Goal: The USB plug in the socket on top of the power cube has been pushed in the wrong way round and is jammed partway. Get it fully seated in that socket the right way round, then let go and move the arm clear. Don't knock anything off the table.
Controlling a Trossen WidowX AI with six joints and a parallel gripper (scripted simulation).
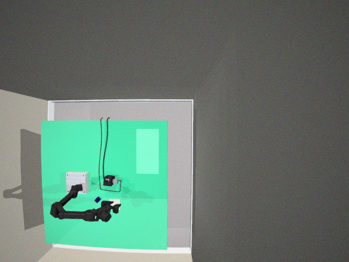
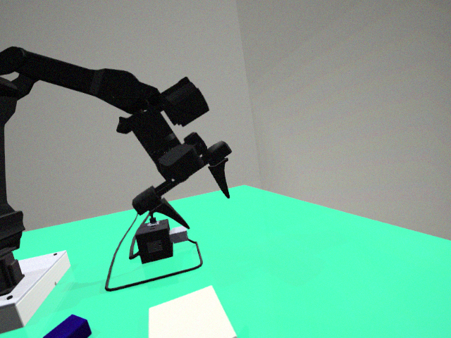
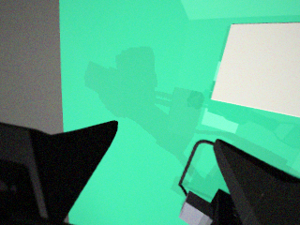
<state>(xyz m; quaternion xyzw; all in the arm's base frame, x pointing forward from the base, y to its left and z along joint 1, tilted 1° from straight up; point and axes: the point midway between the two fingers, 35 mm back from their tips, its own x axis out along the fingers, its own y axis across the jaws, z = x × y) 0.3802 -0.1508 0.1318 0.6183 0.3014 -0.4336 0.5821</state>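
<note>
The black power cube stands on the green table. The small dark USB plug stands up from its top, with some bright metal showing at the socket; which way round it sits cannot be told. A light grey block is on the cube's side. My gripper is wide open and empty, tilted, above the table on the pale square's side of the cube. In the wrist view the right finger hides most of the cube, and the plug does not show.
A thin black cable loops from the grey block around the cube, and another runs back from the cube. A pale square and a dark blue block lie nearby. The white base plate is at the left.
</note>
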